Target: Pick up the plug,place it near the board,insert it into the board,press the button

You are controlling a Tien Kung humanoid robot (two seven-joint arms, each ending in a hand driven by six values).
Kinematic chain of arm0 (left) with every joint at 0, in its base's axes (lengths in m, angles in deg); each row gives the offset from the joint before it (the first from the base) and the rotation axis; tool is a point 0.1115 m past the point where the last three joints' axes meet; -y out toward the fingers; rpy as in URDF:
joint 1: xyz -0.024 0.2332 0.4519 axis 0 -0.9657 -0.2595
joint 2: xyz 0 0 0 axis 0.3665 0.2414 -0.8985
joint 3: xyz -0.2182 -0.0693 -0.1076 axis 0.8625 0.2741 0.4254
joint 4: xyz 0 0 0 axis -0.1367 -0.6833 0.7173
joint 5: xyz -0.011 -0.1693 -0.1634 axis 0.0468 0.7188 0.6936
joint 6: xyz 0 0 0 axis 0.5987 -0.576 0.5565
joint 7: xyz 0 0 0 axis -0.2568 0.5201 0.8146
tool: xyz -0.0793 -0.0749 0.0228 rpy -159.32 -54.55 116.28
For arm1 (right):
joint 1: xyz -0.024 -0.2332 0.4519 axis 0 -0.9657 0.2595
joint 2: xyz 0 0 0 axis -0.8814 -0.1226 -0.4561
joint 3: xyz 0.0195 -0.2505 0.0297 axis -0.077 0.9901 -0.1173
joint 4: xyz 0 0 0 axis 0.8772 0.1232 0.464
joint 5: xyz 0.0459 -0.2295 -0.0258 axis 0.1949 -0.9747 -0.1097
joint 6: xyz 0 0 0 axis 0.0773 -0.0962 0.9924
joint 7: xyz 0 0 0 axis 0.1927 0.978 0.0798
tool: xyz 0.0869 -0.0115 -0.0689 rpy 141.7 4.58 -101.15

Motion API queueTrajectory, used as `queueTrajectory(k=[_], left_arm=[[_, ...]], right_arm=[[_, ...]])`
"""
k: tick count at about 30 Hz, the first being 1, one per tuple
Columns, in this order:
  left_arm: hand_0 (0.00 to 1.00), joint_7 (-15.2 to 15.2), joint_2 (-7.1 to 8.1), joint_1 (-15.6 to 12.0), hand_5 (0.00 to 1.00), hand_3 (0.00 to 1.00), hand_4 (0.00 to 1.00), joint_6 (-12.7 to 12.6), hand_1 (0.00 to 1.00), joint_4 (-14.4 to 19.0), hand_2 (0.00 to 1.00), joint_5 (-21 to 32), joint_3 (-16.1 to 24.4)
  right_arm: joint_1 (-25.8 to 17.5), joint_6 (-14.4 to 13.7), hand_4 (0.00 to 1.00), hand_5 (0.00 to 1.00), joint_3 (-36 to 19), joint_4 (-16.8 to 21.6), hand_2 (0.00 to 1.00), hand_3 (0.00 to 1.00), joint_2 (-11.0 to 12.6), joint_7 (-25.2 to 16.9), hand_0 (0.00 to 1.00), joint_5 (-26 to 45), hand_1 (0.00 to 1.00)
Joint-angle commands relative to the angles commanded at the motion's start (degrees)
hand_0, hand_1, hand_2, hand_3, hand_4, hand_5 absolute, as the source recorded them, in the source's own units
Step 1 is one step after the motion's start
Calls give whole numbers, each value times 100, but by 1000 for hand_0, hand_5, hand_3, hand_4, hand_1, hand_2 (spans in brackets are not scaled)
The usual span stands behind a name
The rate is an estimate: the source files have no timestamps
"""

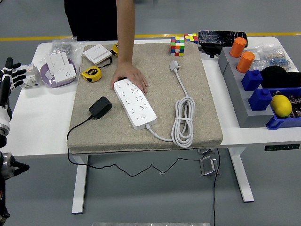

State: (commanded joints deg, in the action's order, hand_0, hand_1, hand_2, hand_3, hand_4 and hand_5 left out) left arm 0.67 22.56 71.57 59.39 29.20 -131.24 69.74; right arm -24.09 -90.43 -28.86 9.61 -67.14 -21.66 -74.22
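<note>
A black plug (100, 107) with a thin black cord lies on the beige mat (155, 61), left of the white power strip (135, 103). The strip lies diagonally, its button near the lower right end. A person's hand (129, 75) rests flat on the strip's far end. The strip's own white cable (183, 121) is coiled to its right, ending in a white plug (175, 65). My left hand (8, 75) hovers at the picture's left edge, off the table, fingers spread and empty. No right hand shows.
A yellow tape measure (91, 74), a purple dish with a white socket (59, 67) and a wall switch (97, 54) sit at the back left. Rubik's cubes (178, 46) stand at the back. A grey rack with orange and blue pieces and a lemon (281, 105) fills the right.
</note>
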Motion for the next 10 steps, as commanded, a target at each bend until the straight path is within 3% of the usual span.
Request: queueTrajectory(k=[10], left_arm=[[735, 8, -7, -19, 998, 737, 994, 5, 702, -4, 651, 5, 1]], right_arm=[[-12, 0, 998, 977, 17, 2, 758, 775, -3, 5, 858, -9, 784]])
